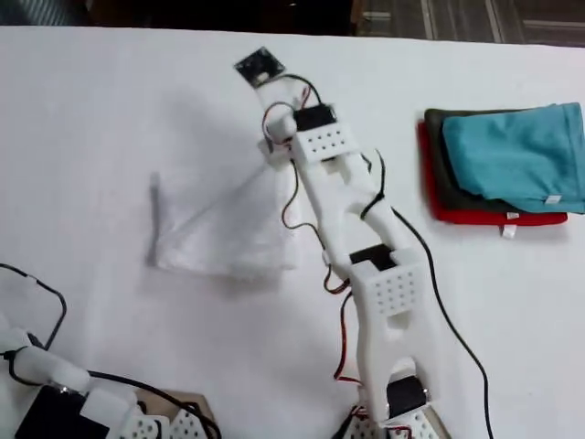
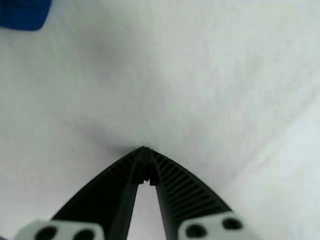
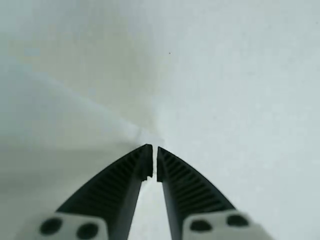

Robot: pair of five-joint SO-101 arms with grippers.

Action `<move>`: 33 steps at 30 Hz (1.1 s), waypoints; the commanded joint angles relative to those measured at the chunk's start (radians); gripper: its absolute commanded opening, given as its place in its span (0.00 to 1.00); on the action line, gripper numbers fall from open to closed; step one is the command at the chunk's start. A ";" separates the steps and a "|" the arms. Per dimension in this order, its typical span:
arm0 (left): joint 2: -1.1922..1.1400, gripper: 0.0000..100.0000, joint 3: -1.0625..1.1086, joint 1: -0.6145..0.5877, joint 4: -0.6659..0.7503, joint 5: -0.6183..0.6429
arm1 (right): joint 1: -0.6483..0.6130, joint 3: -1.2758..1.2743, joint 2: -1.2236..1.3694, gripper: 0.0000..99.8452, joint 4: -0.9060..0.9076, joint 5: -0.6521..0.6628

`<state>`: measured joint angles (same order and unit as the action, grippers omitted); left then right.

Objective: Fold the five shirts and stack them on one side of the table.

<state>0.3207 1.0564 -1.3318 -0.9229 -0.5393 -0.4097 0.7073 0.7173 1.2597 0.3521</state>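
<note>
The right end effector [image 3: 154, 156] is pinched almost closed on a corner of the white shirt [image 1: 224, 224], which drapes down to its left onto the tabletop [image 1: 91, 110]. The folded stack [image 1: 507, 169] lies well to its right. The left end effector [image 2: 145, 155] is closed and empty.

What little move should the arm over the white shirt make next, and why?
Probably carry the pinched corner across the white shirt and lay it down. The right gripper looks closed on that corner, and the cloth tents up toward it.
</note>
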 commanded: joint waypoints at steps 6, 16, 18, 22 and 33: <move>0.006 0.03 0.002 -0.005 0.015 0.009 | -0.050 0.262 -0.059 0.02 0.452 0.002; 0.006 0.03 0.002 -0.006 0.017 0.009 | -0.186 -0.255 -0.375 0.02 0.443 0.003; 0.006 0.03 0.002 -0.006 0.017 0.009 | -0.191 -0.427 -0.450 0.02 0.320 0.002; 0.006 0.03 0.002 -0.006 0.017 0.009 | -0.193 -0.769 -0.535 0.02 0.058 -0.003; 0.006 0.03 0.002 -0.005 0.017 0.009 | -0.188 -1.023 -0.745 0.02 -0.019 0.003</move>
<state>0.3207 1.0564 -1.3318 -0.9229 -0.5393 -0.5938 -0.3115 0.0898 1.2490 0.3521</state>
